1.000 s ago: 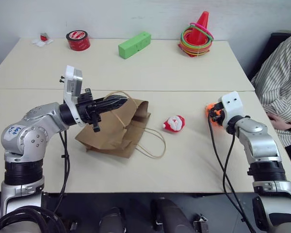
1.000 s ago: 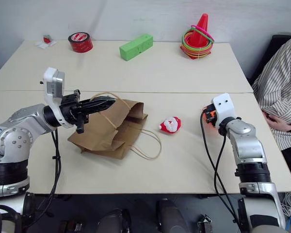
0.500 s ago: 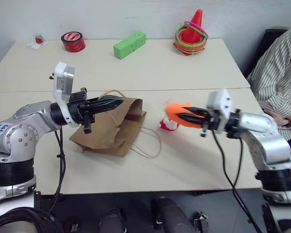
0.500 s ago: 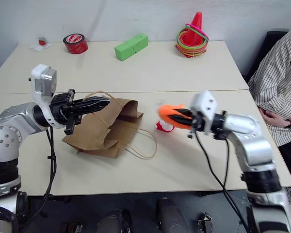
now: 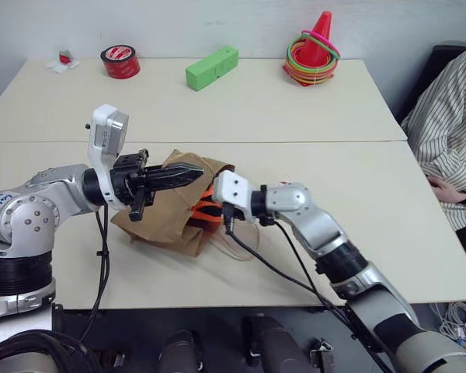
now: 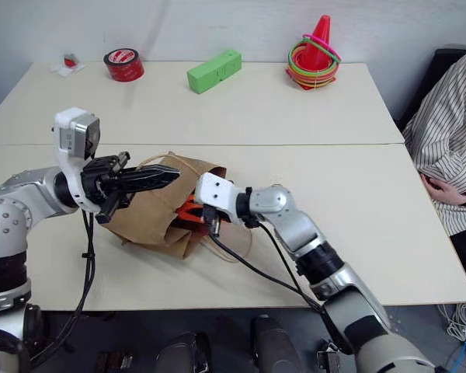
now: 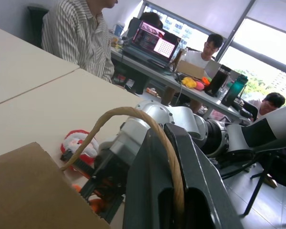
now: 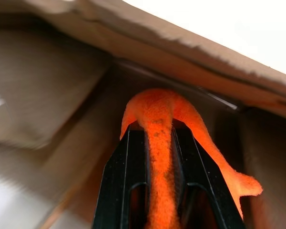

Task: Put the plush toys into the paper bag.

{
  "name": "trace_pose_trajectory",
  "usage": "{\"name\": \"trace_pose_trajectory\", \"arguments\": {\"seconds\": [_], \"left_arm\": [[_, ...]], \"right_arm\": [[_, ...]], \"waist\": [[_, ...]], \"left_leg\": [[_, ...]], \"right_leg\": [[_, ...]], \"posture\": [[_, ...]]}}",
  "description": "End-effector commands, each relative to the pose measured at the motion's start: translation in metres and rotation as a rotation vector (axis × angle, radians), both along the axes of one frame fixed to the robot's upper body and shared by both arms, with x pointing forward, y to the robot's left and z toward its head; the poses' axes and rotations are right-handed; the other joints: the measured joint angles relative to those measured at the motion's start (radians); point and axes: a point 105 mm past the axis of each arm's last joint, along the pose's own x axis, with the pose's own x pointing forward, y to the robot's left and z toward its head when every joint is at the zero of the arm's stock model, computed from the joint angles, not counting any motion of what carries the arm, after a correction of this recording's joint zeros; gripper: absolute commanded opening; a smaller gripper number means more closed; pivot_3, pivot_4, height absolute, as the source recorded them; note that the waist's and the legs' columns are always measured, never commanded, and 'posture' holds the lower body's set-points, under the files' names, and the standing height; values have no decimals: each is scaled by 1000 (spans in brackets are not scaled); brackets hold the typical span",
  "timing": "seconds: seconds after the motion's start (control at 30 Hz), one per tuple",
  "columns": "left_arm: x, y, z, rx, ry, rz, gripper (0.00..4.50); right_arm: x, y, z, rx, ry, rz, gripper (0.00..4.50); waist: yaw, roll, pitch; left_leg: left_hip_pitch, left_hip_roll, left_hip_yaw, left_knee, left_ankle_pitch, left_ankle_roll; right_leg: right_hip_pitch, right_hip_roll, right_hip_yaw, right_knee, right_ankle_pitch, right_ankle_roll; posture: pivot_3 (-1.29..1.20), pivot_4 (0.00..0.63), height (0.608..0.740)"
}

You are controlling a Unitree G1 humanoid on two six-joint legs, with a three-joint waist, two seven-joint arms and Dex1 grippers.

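The brown paper bag [image 5: 165, 221] lies on its side at the table's middle left. My left gripper [image 5: 196, 171] is shut on the bag's upper cord handle [image 7: 133, 112] and holds the mouth lifted open. The bright orange plush toy [image 8: 158, 110] is pinched in my shut right gripper [image 8: 155, 132], which reaches from the right into the bag's mouth [image 5: 205, 211]. In the left wrist view the red-and-white Santa plush toy [image 7: 78, 143] lies on the table just outside the bag, beside my right wrist.
Along the far edge stand a red tape roll [image 5: 120, 61], a green block [image 5: 212, 67] and an orange cone with coloured rings [image 5: 316, 48]. A person in a striped shirt [image 5: 450, 132] sits at the table's right side. The bag's lower handle [image 5: 234, 246] lies loose on the table.
My right gripper has swept left across the table with the orange toy and pushed it into the bag's mouth, passing the Santa toy. My left gripper keeps holding the handle.
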Motion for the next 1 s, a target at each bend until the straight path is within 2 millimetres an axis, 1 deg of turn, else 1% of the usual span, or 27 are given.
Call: {"name": "trace_pose_trajectory", "arguments": {"seconds": [0.03, 0.13, 0.2, 0.23, 0.3, 0.37, 0.4, 0.43, 0.47, 0.5, 0.53, 0.6, 0.67, 0.7, 0.73, 0.8, 0.87, 0.9, 0.97, 1.0], "left_arm": [[-6, -3, 6, -4, -30, -33, 0], [-6, -3, 4, -7, -30, -30, 0], [-5, -3, 3, -10, -29, -25, 0], [-4, -2, 2, -13, -31, -20, 0], [-2, -1, 1, -14, -34, -12, 0], [-2, 0, 2, -24, -46, -3, 0], [-2, 1, 3, -27, -51, 1, 0], [-1, 1, 3, -30, -55, 5, 0], [-1, 2, 3, -32, -57, 8, 0], [-1, 3, 3, -33, -58, 12, 0], [-1, 4, 3, -33, -58, 15, 0], [0, 6, 2, -34, -60, 24, 0], [0, 7, 2, -34, -65, 31, 0], [0, 8, 2, -35, -67, 35, 0], [1, 8, 2, -36, -69, 37, 0], [2, 8, 2, -38, -72, 43, 0], [3, 8, 1, -38, -74, 46, 0], [3, 8, 1, -38, -76, 47, 0], [3, 8, 1, -37, -80, 49, 0], [4, 9, 2, -38, -84, 53, 0]], "right_arm": [[-8, 25, 4, 14, -37, 51, 109], [-11, 37, 0, 24, -28, 68, 109], [-8, 44, -4, 37, -34, 49, 109], [-7, 48, -4, 58, -33, 47, 109], [-5, 51, -1, 137, 33, 21, 109], [-7, 50, -5, 142, 54, 51, 869], [-8, 48, -3, 150, 43, 65, 1107], [-10, 45, 1, 165, 43, 74, 1543], [-10, 44, 3, 177, 44, 77, 1839], [-12, 39, 10, 195, 45, 99, 2280], [-15, 34, 15, 208, 56, 120, 2569], [-19, 21, 29, 262, 84, 158, 3297], [-19, 6, 49, 401, 169, 154, 3991], [-18, -4, 53, 431, 174, 139, 4399], [-17, -11, 54, 442, 175, 128, 4459], [-28, -33, 46, 407, 167, 180, 4459], [-35, -55, 40, 394, 166, 183, 4459], [-34, -70, 39, 401, 159, 137, 4459], [-34, -92, 37, 401, 137, 77, 4459], [-33, -118, 32, 399, 83, -6, 4459]], "waist": [[-5, 0, 0], [-9, 0, 0], [-11, 0, 0], [-13, 0, 0], [-18, -1, 0], [-19, -1, 0], [-19, -1, 0], [-19, -1, 0], [-19, -1, 0], [-19, -1, 0], [-18, -1, 0], [-17, -1, 0], [-18, -1, 0], [-18, -1, 0], [-17, -1, 0], [-16, -1, 0], [-12, -1, 0], [-8, -1, 0], [-2, -1, 0], [1, -1, 0]], "left_leg": [[0, 0, 0, 1, 0, 0], [0, 0, 0, 3, 0, 0], [0, 0, 0, 5, 0, 0], [0, 0, 0, 6, 0, 0], [0, 0, -1, 7, 0, 0], [0, 0, -1, 7, 0, 0], [0, 0, -1, 7, 0, 0], [0, 0, -1, 6, 0, 0], [0, 0, -1, 6, 0, 0], [0, 0, -1, 6, 0, 0], [0, 0, -1, 6, 0, 0], [0, 0, -1, 6, 0, 0], [0, 0, -1, 6, 0, 0], [0, 0, -2, 6, 0, 0], [0, 0, -2, 6, 0, 0], [0, 0, -2, 6, 0, 0], [0, 0, -2, 6, 0, 1], [0, 0, -2, 5, -1, 1], [0, -1, -2, 5, -1, 1], [0, -1, -2, 5, -1, 1]], "right_leg": [[0, 0, 0, 1, 0, 0], [0, 0, 0, 4, 0, 0], [0, 0, 0, 5, 0, 0], [0, 0, 0, 6, 0, 0], [1, 0, 0, 7, 0, 0], [0, 0, 0, 8, 0, 0], [0, 0, 0, 8, 0, 0], [0, 0, 0, 8, 0, 0], [0, 0, 0, 8, 0, 0], [0, 0, 0, 8, 0, 0], [0, 0, 0, 8, 0, 0], [0, -1, 0, 8, 0, 0], [0, -1, 0, 8, 0, 0], [1, 0, 0, 8, 0, 0], [1, 0, 0, 8, 0, 0], [1, 0, 0, 8, 0, 0], [2, 0, -1, 6, 0, 0], [2, 0, -1, 5, 0, 0], [2, -1, 0, 4, 0, 0], [1, -1, 0, 4, 0, 0]], "posture": [[0, 150, 740], [0, 150, 740], [0, 150, 740], [0, 150, 740], [0, 150, 740], [0, 150, 740], [0, 150, 740], [0, 150, 740], [0, 150, 740], [0, 150, 740], [0, 150, 740], [0, 150, 740], [0, 150, 740], [0, 150, 740], [0, 150, 740], [0, 150, 740], [0, 150, 740], [0, 150, 740], [0, 150, 740], [0, 150, 740]]}}
